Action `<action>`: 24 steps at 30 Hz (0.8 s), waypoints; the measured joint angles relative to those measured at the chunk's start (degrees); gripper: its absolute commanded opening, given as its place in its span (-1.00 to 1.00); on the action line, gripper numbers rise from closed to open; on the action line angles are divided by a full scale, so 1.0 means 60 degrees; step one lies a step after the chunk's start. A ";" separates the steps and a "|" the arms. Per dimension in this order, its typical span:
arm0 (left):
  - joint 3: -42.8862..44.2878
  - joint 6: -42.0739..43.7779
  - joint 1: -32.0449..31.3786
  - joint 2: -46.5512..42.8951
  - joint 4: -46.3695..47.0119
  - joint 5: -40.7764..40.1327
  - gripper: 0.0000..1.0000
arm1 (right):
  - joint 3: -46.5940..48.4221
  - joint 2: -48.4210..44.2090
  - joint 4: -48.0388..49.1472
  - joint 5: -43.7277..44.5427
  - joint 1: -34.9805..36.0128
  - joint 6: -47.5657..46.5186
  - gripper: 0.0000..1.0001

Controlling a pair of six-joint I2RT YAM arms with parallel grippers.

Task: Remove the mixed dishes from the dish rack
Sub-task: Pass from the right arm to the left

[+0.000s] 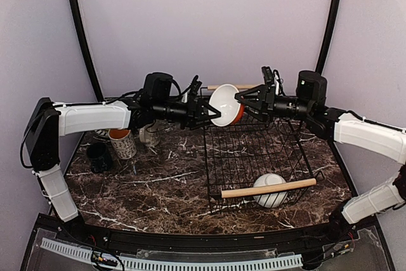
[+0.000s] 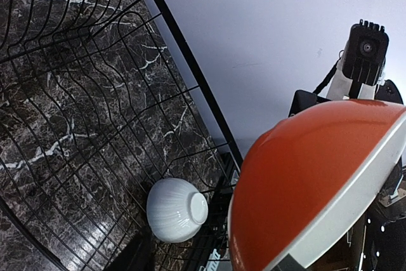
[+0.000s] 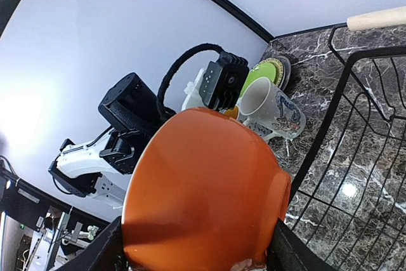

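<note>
Orange bowl (image 1: 225,104) is up in the air over the far-left corner of the dish rack (image 1: 210,157), tipped on edge w/ its white inside facing the overhead cam. It sits between both arms. R claw (image 1: 245,98) has it: the right wrist view shows dark fingers either side of the orange wall, so that claw is clamped on the bowl at a medium spread. L claw (image 1: 205,111) is right at the bowl's opposite rim. From the left wrist view I can't tell if its jaws are pinching yet or only flanking the edge. This reads as a hand-off. The unloaded pieces, i.e. patterned mug (image 1: 122,144), dark green cup (image 1: 98,155), cream mug (image 1: 150,135) and lime-green plate (image 3: 261,73), sit on the bench (image 1: 158,182) left of the rack, which is the L arm's side. Holding the bowl on edge prob. gives the L claw a rim to bite. Inside the rack only the white bowl (image 1: 269,190) shows, upside down at the near end by the wooden handle, so that one is not yet done. Risk: if R lets go before L has a firm grip, the bowl drops.
</note>
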 measured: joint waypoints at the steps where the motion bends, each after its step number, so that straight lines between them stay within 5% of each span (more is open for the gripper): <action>1: 0.0004 -0.0040 -0.0026 0.0000 0.0004 -0.0062 -0.17 | -0.0007 0.0000 0.0051 -0.0047 0.0000 0.0011 -0.47; 11: 0.0124 0.0069 -0.0149 -0.0018 -0.0004 -0.0532 -0.96 | -0.0350 0.0011 0.0193 -0.0240 0.0044 -0.0066 -0.33; 14: 0.0124 0.0459 -0.0277 -0.0117 -0.0543 -0.1016 -0.98 | -0.0346 0.0062 0.0007 -0.0182 0.0117 -0.0142 0.05; 18: 0.0084 0.1016 -0.0295 -0.0627 -0.1504 -0.1406 -0.99 | -0.0273 0.0171 0.0007 -0.0390 0.0284 -0.0310 0.93; 24: -0.0357 0.1912 -0.0058 -0.2659 -0.3326 -0.2448 -0.99 | 0.0182 0.0168 -0.0259 -0.0663 0.0375 -0.1020 0.97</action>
